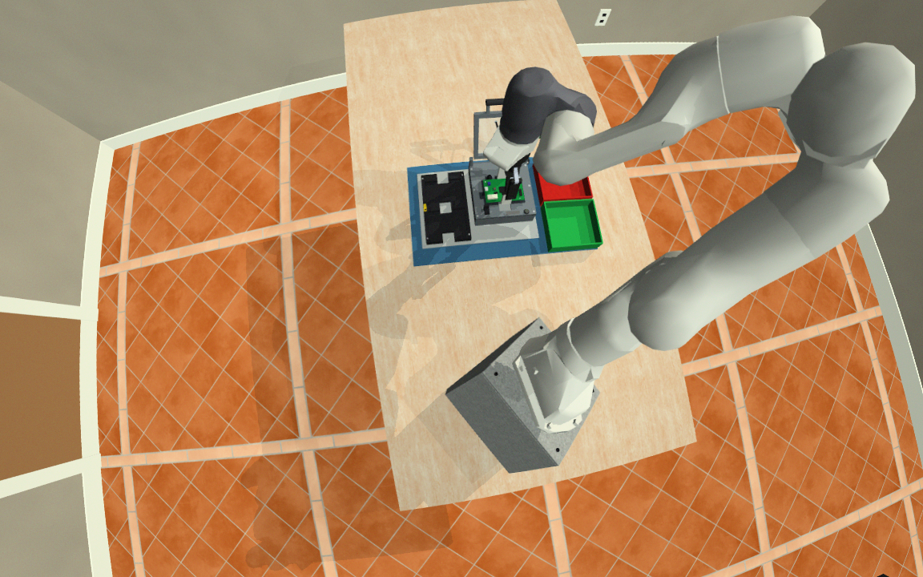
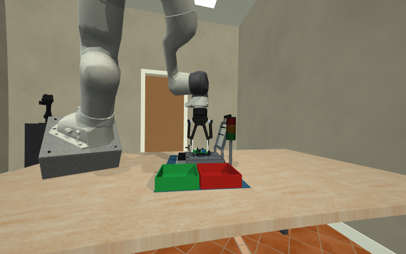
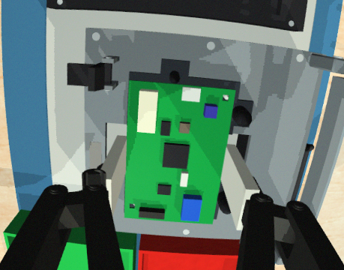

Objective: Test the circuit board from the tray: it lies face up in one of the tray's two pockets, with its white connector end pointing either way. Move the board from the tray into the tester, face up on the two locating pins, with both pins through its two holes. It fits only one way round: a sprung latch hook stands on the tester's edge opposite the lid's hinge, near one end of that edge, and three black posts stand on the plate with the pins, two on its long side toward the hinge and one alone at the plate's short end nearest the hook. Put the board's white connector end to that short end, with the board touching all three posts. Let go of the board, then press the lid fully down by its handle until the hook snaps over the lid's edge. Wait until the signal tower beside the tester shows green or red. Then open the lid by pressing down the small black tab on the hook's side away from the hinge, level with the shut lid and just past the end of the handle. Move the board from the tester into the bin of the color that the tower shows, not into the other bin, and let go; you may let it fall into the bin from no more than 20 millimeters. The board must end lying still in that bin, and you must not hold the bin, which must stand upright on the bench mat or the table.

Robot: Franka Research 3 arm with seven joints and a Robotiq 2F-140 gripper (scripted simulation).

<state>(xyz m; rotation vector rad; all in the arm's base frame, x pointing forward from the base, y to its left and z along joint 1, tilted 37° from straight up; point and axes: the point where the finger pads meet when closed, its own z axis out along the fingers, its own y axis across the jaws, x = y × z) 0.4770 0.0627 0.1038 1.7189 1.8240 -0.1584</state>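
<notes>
My gripper point(image 1: 512, 193) point(image 2: 200, 145) point(image 3: 174, 157) is shut on the green circuit board point(image 1: 495, 187) point(image 2: 200, 151) point(image 3: 145, 169), with a pale pad against each long side. The board is face up over the tester's dark plate point(image 3: 142, 76), seemingly slightly above it. Its white connector point(image 3: 147, 112) is at the end near the lone black post point(image 3: 174, 76) and the latch hook point(image 3: 100, 76). A hinge-side post point(image 3: 242, 115) stands beside the board. The lid point(image 1: 476, 136) point(image 2: 219, 136) is open. The signal tower point(image 2: 231, 128) looks unlit. The pins are hidden.
The black tray point(image 1: 436, 222) point(image 3: 179, 11) lies on the tester's hook-end side. The red bin point(image 1: 565, 189) point(image 2: 220, 181) point(image 3: 190, 262) and green bin point(image 1: 570, 223) point(image 2: 177, 183) stand side by side at the opposite end, on the blue mat point(image 1: 443, 254).
</notes>
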